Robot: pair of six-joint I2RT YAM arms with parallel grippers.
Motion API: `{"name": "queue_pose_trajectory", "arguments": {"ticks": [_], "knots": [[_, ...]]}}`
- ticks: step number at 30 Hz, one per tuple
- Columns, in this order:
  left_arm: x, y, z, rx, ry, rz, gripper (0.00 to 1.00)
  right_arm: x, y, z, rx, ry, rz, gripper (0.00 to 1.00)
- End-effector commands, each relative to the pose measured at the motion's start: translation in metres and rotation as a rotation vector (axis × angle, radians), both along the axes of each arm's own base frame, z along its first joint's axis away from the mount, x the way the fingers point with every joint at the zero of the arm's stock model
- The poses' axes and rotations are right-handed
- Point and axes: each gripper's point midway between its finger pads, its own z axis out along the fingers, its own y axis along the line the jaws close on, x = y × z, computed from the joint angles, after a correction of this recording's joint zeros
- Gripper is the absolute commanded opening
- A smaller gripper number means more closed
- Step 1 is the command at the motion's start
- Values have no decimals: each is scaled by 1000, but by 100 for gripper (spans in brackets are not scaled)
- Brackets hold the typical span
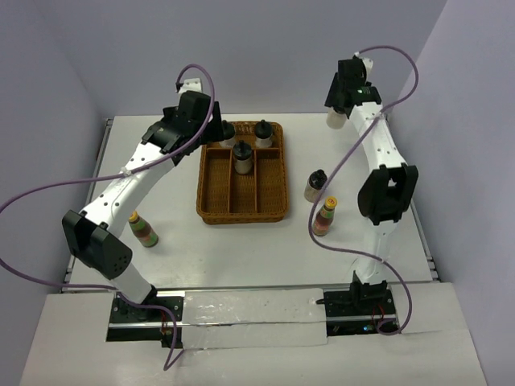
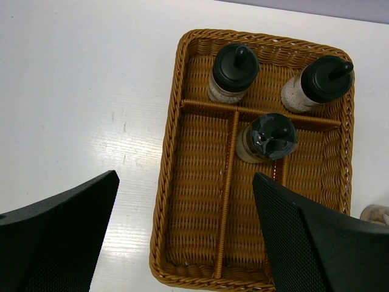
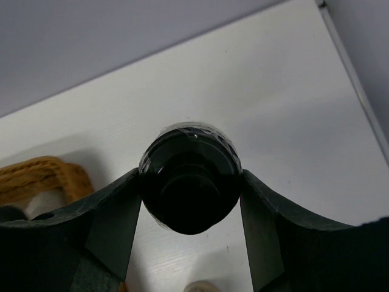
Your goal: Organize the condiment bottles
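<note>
1. Black cap of a whitish condiment bottle sits pinched between the half-closed fingers of the right gripper;
2. that bottle is tilted, long axis slanting, cap up, near the far-right corner of the table, well right of the wicker tray;
3. left gripper hangs wide open and empty above the tray.

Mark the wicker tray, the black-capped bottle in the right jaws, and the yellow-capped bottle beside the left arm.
wicker tray point(image 1: 241, 218), top view, near rim.
black-capped bottle point(image 3: 189, 185), right wrist view, top of its cap.
yellow-capped bottle point(image 1: 145, 233), top view, labelled body.
</note>
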Motion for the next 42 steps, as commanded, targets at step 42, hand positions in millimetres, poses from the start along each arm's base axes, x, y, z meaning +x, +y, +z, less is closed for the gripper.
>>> {"name": "queue_pose_trajectory", "arguments": {"ticks": [42], "knots": [[-27,72,34,-70,-94,213,99,-195,357,-35,11,10,805,9]]}}
